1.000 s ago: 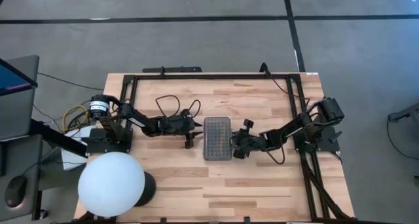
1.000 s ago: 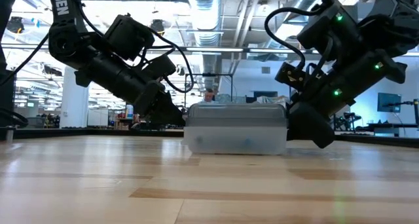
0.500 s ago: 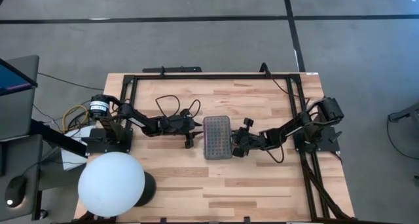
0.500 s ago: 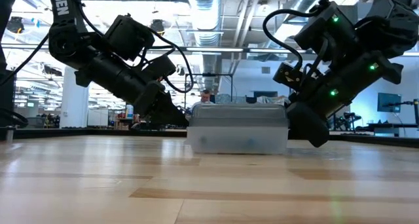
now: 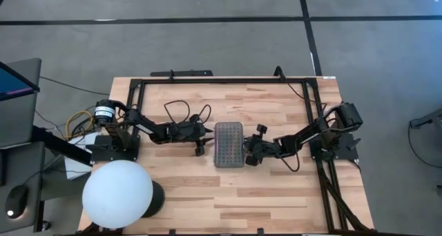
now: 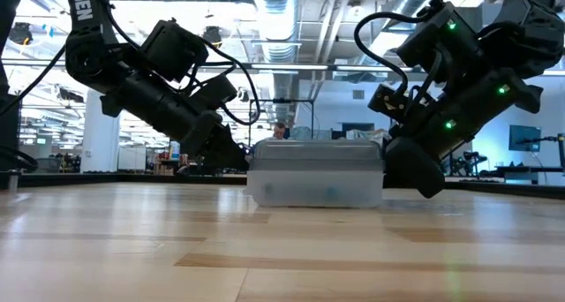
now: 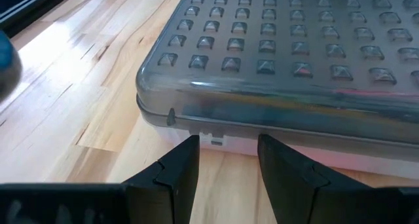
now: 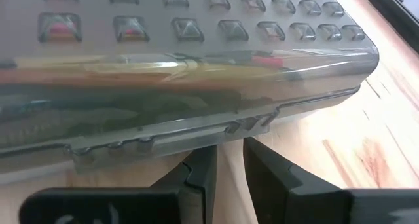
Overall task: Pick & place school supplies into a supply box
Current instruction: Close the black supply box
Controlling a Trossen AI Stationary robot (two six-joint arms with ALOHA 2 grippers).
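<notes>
The supply box (image 5: 229,144) lies shut on the wooden table's middle, its dotted lid (image 7: 288,47) up. Through the lid I see school supplies (image 8: 150,67) inside as yellow and red streaks. My left gripper (image 7: 226,145) stands open at the box's left long side, its fingertips either side of a small white clasp (image 7: 211,139). My right gripper (image 8: 226,155) is at the right long side, open by a narrow gap, with its tips under the lid's rim (image 8: 196,135). In the low view the box (image 6: 315,172) sits flat between both arms. My left gripper comes slanting down from the table's left; its fingertips (image 7: 186,149) reach the box's lower wall (image 7: 236,144) beside the clasp. Whether they touch it I cannot tell. My right gripper comes slanting down from the table's right; its fingertips (image 8: 204,160) stand right at the box's side under the lid's rim. Whether they touch it I cannot tell.
A white globe lamp (image 5: 117,193) stands at the near left corner. A black frame (image 5: 221,79) runs along the table's far and side edges, and loose cables (image 5: 183,112) lie behind the left arm. Bare wood (image 5: 235,194) lies toward the near edge.
</notes>
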